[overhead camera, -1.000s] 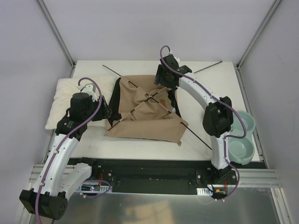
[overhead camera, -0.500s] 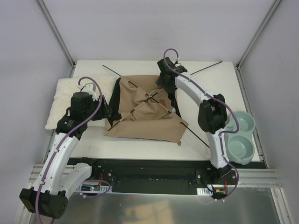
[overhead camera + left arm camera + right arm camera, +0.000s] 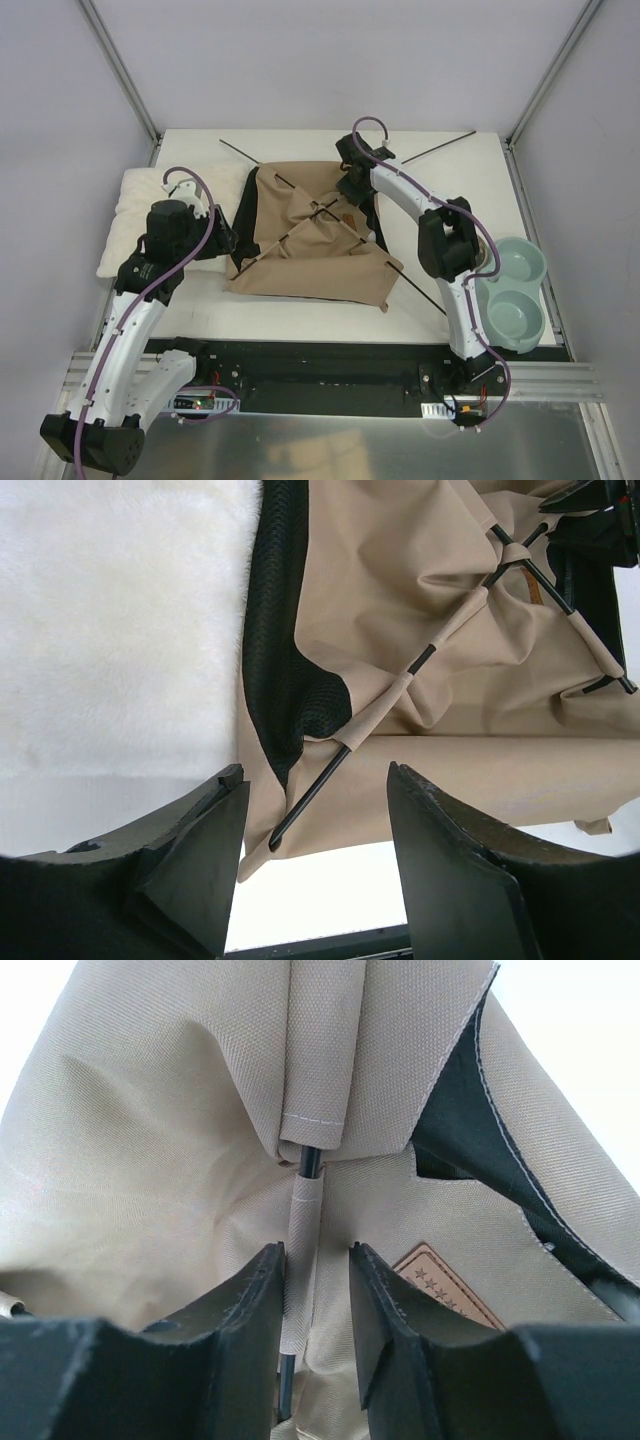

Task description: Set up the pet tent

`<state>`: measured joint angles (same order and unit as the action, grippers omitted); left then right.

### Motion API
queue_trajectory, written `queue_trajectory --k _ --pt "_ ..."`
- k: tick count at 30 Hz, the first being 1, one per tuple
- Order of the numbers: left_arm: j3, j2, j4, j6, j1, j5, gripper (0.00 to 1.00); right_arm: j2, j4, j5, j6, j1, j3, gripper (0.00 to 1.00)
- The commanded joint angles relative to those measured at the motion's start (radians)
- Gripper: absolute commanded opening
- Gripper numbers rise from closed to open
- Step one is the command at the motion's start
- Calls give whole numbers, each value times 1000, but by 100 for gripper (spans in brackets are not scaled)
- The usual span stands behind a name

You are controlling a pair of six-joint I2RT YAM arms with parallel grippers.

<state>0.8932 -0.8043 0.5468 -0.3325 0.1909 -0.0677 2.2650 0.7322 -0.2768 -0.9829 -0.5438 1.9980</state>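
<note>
The pet tent [image 3: 310, 255] lies flat on the table, tan fabric with black lining and thin black poles [image 3: 420, 660] crossing in sleeves. My right gripper [image 3: 352, 190] is down on its back middle, by the brown label patch [image 3: 445, 1285]. In the right wrist view the right gripper [image 3: 316, 1250] is open only narrowly, with a sleeved pole [image 3: 305, 1210] between the fingers, against the left one. My left gripper [image 3: 228, 240] hovers at the tent's left edge. In the left wrist view the left gripper [image 3: 315, 775] is open and holds nothing, a pole end [image 3: 272, 845] just below.
A cream fluffy pillow [image 3: 150, 210] lies left of the tent, under my left arm. A pale green double bowl [image 3: 515, 290] sits at the table's right edge. Pole ends stick out beyond the fabric at the back [image 3: 445, 147] and the front right [image 3: 425, 295].
My right gripper has come down toward the tent's middle and its jaws have narrowed round the sleeved pole. The left arm has hardly moved.
</note>
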Motion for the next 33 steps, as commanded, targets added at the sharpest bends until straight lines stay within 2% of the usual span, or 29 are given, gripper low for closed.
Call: queue_trajectory --k 1,5,8,18,22,33 --pt "42 36 16 13 5 20 59 2 2 28 -82 7 2 33" --pt "47 56 25 20 5 25 60 -2 1 54 -123 10 -27 16" --pt "52 71 35 24 5 29 60 -25 -13 89 -164 16 -60 0" --pt "64 120 61 18 5 22 60 -123 -43 226 -332 36 -113 0" --pt "72 132 64 10 5 20 60 -142 -57 344 -401 47 -123 0" --pt "115 139 70 4 5 19 60 -226 -171 513 -496 54 -212 0"
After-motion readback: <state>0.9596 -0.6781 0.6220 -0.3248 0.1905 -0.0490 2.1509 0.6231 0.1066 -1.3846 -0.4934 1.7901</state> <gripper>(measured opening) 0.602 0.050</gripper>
